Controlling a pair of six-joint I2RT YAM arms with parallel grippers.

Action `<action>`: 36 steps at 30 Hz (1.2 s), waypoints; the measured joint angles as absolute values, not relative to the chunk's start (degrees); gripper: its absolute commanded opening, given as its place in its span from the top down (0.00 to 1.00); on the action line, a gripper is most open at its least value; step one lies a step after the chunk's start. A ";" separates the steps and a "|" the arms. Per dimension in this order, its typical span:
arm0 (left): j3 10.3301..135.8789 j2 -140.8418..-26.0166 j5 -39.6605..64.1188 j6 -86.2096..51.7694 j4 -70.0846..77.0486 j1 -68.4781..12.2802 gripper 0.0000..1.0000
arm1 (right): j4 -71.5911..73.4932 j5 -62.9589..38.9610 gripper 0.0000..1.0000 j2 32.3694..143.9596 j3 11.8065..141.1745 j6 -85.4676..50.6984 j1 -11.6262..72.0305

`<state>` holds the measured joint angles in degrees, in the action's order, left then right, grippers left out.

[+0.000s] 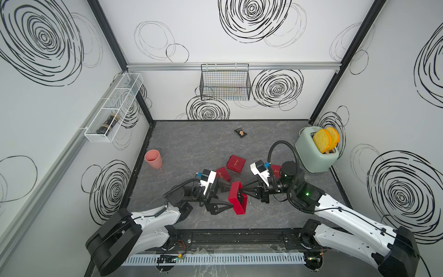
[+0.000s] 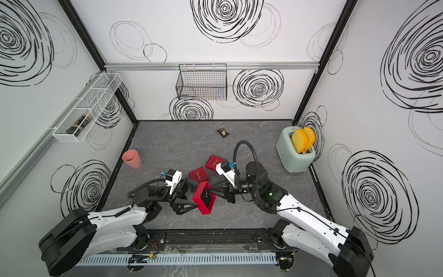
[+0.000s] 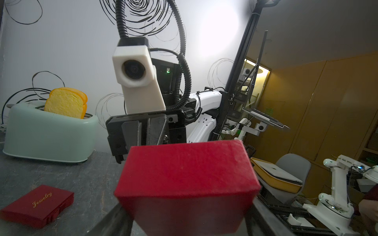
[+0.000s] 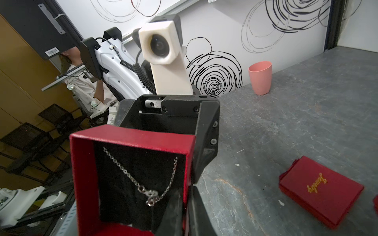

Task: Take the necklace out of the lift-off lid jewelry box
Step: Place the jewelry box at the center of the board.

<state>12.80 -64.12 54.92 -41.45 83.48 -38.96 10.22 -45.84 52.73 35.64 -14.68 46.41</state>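
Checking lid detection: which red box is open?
The red box clamped in the left gripper, tilted, necklace showing inside; the other red boxes lie flat, lettered tops up.

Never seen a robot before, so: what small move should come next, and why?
Probably the right pincer should draw gently back: it is shut on the open red box's side wall, one tip inside and one outside, while the left pincer holds that box tilted toward it.

The left arm (image 1: 153, 215) and right arm (image 1: 347, 215) are showing white shells over black joints — a ribbed black hose (image 1: 282, 142) is arching off the right, a green light (image 1: 307, 192) glowing on it. Cream camera housings (image 3: 133, 67) are sitting above the black, screw-studded left claw (image 1: 231, 195) and right claw (image 1: 240, 189).
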 measured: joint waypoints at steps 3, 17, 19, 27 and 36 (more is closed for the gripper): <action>12.80 -62.89 54.59 -39.99 80.93 -38.96 0.17 | 9.98 -45.36 1.00 52.73 35.66 -15.09 46.48; 12.23 -49.47 38.33 -25.74 55.24 -39.59 0.06 | 0.73 -27.90 1.00 51.64 38.76 -15.05 46.68; 11.20 -47.55 34.15 -23.86 51.57 -39.66 0.06 | -1.52 -21.65 1.00 52.29 39.40 -15.00 46.68; 8.56 -41.23 22.44 -19.29 40.32 -40.27 0.08 | -8.19 -1.45 1.00 61.25 37.76 -16.86 46.37; 8.10 -39.59 17.96 -17.56 37.56 -41.36 0.08 | -10.02 4.34 1.00 69.01 33.41 -21.12 43.62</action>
<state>8.10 -39.59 17.96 -17.56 37.56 -41.36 -10.02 4.34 69.01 33.41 -21.12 43.62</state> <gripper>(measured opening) 0.919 0.067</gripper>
